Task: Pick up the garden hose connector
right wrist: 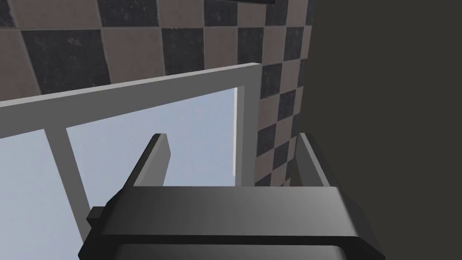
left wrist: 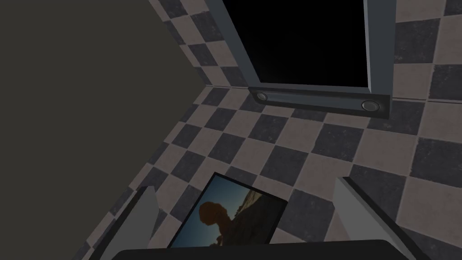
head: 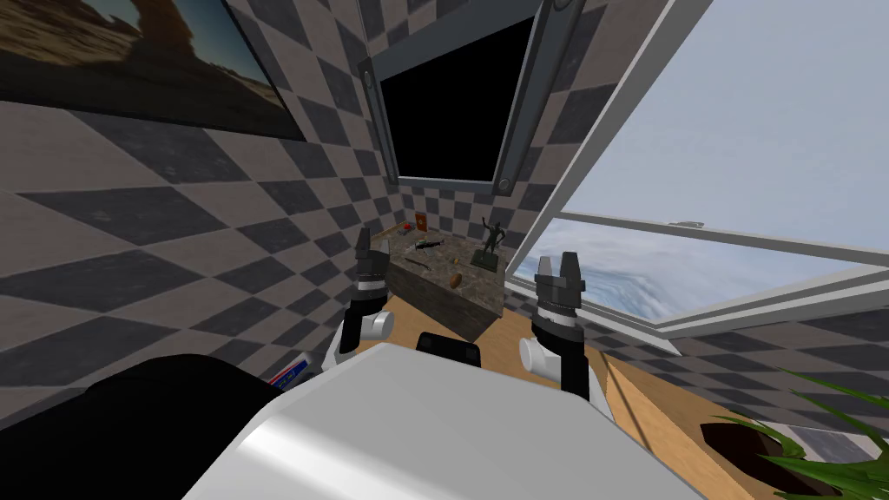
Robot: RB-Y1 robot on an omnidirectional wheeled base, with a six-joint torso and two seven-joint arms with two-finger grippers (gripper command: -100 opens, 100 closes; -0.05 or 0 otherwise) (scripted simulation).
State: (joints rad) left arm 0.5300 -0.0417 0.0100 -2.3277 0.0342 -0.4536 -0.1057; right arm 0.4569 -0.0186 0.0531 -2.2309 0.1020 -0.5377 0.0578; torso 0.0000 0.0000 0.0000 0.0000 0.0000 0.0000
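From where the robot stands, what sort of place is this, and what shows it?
Probably a furnished room in a house: a framed landscape picture on the checkered wall, a statuette on a low table in the corner, and a potted plant by a large window.

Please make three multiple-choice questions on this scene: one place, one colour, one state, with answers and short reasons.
1. Where does the dark statuette stand?
A. On the table, on its side near the window.
B. On the floor.
C. On a shelf.

2. What colour is the small box at the table's back?
A. Blue.
B. Orange-red.
C. White.

3. How is the left tool?
A. Shut on the box.
B. Shut, empty.
C. Open, empty.

Answers: 1A, its base rests there; 2B, the head view shows orange-red; 3C, the wrist view shows its fingers apart, nothing between.
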